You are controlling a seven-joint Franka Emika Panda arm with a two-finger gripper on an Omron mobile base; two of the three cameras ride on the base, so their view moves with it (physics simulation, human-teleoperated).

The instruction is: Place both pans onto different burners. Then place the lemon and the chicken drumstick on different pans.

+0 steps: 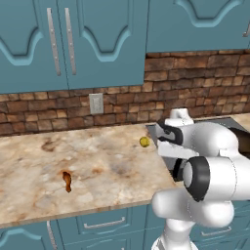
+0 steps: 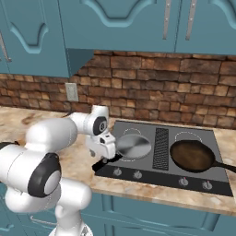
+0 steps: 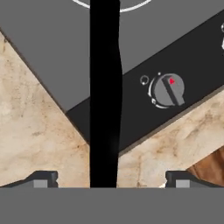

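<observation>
The shiny silver pan sits on the front left burner of the cooktop. The dark brown pan rests on the front right burner, its handle pointing right. My gripper is open just above the silver pan's black handle, which runs between the two spread fingertips without touching them. In the right base view the gripper hangs over the cooktop's front left corner. The lemon lies on the counter beside the cooktop's left edge. The chicken drumstick lies farther left, near the counter's front.
Two rear burners carry nothing. A black vent strip splits the cooktop, and knobs line its front panel. A brick wall with an outlet and blue cabinets stand behind the marbled counter.
</observation>
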